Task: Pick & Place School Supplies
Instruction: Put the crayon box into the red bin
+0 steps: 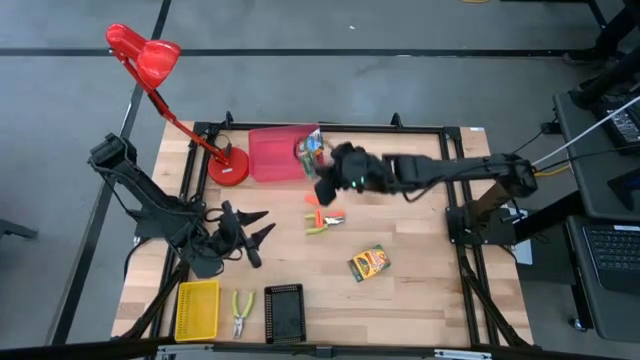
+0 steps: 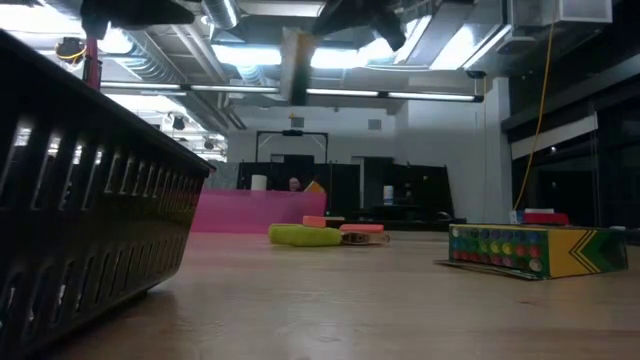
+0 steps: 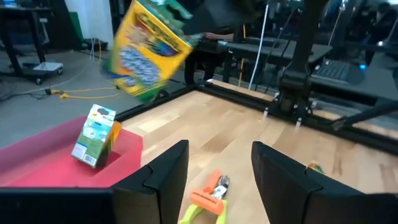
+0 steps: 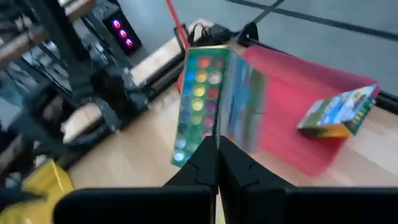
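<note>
- Three printed boxes in sight: one (image 4: 211, 106) pinched in the right end effector (image 4: 217, 163) above the red tray's (image 1: 270, 160) edge, one (image 3: 94, 135) lying inside that tray, one (image 1: 369, 263) flat on the worktop (image 1: 420, 300).
- Right end effector clamped shut on the raised box.
- Left end effector (image 3: 214, 171) parked at the worktop's left side, fingers standing apart, gripping nothing.
- Orange pieces (image 1: 322, 216) and a green-handled tool (image 1: 318, 229) loose mid-worktop.
- Yellow tray (image 1: 197, 308), pliers (image 1: 241, 312) and black tray (image 1: 284, 312) along the near edge.
</note>
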`<action>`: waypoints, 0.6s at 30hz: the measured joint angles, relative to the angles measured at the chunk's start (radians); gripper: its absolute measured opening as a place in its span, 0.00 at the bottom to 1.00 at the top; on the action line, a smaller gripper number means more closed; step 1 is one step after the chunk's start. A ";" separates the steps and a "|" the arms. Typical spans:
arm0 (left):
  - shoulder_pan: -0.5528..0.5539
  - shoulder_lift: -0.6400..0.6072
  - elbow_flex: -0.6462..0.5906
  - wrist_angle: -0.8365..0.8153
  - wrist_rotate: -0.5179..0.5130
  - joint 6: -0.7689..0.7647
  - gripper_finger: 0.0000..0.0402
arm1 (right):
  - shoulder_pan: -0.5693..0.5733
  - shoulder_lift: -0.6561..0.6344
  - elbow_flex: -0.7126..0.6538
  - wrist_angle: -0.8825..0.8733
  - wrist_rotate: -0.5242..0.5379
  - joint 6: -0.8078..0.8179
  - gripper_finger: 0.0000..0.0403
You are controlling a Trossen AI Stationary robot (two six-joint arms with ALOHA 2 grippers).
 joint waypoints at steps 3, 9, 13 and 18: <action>0.000 0.000 0.000 0.030 -0.012 0.014 0.41 | -0.062 0.000 0.000 0.056 -0.072 0.018 0.00; 0.001 0.000 0.000 0.047 -0.022 0.017 0.40 | -0.178 0.001 0.000 0.145 -0.208 -0.011 0.00; 0.007 0.000 0.000 0.049 -0.022 0.022 0.40 | -0.244 0.026 0.000 0.176 -0.291 -0.026 0.00; 0.018 0.000 0.000 0.098 -0.022 0.069 0.40 | -0.299 0.123 -0.001 0.297 -0.422 0.022 0.00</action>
